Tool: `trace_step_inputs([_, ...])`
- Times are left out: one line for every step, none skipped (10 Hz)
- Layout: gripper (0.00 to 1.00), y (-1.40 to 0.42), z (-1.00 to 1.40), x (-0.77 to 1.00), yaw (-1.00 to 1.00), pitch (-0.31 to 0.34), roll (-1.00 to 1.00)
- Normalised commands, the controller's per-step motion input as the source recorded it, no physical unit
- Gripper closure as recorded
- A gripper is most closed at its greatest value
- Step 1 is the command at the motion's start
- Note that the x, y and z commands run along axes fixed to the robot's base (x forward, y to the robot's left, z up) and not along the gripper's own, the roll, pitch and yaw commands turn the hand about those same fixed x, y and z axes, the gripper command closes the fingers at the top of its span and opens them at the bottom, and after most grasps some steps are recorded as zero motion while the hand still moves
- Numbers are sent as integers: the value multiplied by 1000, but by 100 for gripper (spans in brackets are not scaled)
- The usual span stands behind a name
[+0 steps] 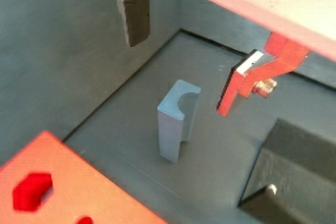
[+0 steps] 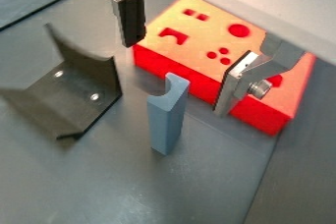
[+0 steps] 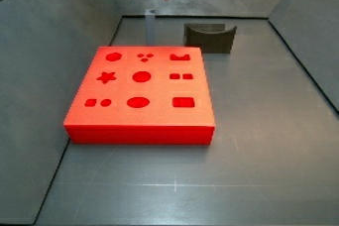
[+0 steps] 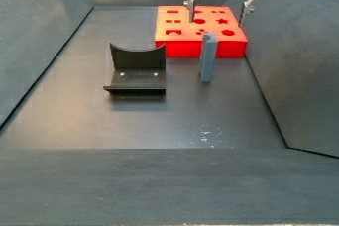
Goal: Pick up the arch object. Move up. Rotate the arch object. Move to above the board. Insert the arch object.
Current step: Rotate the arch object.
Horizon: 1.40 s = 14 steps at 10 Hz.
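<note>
the gripper (image 2: 184,51) hung above the arch object (image 2: 165,116), jaws apart, beside the board (image 2: 269,110).

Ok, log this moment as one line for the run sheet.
phase: pre-grasp | gripper: open, above arch object | arch object: upright on floor, ungrasped | board: no arch object in it | fixture: beside arch object

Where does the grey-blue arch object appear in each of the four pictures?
Wrist view: arch object upright, centre, below the open gripper.
Wrist view: arch object centre, before the board.
Side view: tiny, far end.
Side view: bar right of the fixture.
Shared landmark: the board.
</note>
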Motion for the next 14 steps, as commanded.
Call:
trace_step_inputs([0, 17, -40, 31, -1000, 3, -2])
trace_step_inputs([0, 17, -35, 32, -1000, 3, -2])
trace_step_inputs([0, 17, -34, 33, -1000, 3, -2])
trace_step_inputs([0, 17, -33, 33, -1000, 3, -2])
trace_step_inputs([0, 17, -32, 33, -1000, 3, -3])
trace_step_inputs([0, 17, -32, 33, -1000, 3, -3])
trace_step_inputs([0, 17, -31, 33, -1000, 3, -3])
trace_step_inputs([0, 17, -31, 33, -1000, 3, -3])
trace_step_inputs([0, 17, -31, 33, -1000, 4, -3])
trace_step_inputs([0, 17, -31, 34, -1000, 4, -4])
trace_step_inputs([0, 17, -31, 34, -1000, 4, -4])
trace_step_inputs([0, 17, -31, 34, -1000, 5, -4])
trace_step_inputs([0, 17, -31, 34, -1000, 6, -5])
trace_step_inputs([0, 17, -31, 34, -1000, 6, -6])
